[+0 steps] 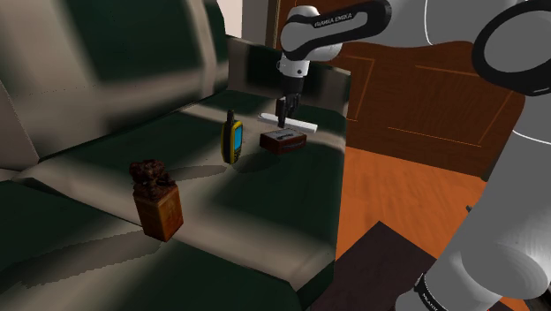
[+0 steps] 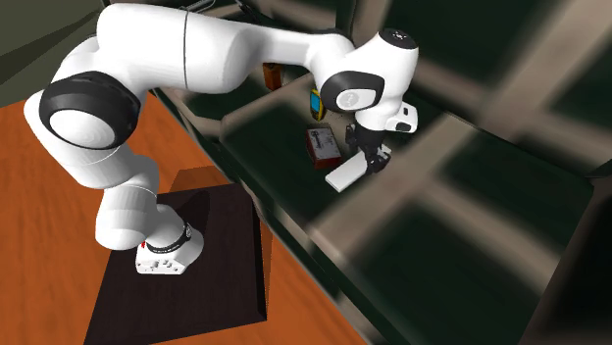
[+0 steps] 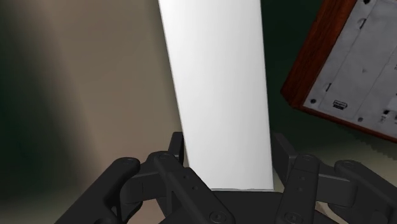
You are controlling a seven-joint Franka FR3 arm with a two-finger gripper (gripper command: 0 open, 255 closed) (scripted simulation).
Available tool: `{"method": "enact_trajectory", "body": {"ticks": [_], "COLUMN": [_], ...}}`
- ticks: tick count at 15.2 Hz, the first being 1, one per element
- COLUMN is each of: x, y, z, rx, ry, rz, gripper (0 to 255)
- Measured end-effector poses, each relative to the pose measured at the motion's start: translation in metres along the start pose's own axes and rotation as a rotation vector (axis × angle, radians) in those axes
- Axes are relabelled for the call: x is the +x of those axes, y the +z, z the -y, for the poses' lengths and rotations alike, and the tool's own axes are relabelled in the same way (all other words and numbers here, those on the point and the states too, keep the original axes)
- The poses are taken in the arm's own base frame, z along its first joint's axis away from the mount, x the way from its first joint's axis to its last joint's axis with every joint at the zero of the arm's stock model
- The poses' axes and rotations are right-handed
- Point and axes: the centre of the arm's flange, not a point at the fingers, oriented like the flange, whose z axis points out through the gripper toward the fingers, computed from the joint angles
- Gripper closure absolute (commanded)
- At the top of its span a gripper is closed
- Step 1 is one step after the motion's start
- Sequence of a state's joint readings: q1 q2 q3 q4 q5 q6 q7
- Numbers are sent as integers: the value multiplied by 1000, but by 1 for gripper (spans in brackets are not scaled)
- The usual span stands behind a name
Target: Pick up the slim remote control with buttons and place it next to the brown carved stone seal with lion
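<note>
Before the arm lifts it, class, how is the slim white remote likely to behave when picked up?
The white remote looks flat and straight-edged, so it is probably stiff, not floppy. Its face looks smooth, so it may slip in the pincer clasping its long edges. Being flat, it is unlikely to roll; being long, it might pivot.

Brown box (image 1: 283, 141) and yellow handset (image 1: 232, 140) near remote (image 1: 301, 125); bare cushion (image 1: 225, 201) around seal (image 1: 157, 200)

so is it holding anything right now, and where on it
The gripper clasps the white slim remote control, with one finger on each long edge, close to the middle.
</note>
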State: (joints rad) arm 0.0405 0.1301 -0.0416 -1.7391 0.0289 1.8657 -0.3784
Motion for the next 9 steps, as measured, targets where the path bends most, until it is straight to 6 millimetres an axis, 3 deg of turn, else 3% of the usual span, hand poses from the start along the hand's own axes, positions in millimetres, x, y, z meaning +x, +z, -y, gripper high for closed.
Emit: {"method": "enact_trajectory", "body": {"ticks": [9], "x": [1], "y": [-47], "z": [2], "rx": [0], "ry": [0], "rz": [0], "gripper": [255]}}
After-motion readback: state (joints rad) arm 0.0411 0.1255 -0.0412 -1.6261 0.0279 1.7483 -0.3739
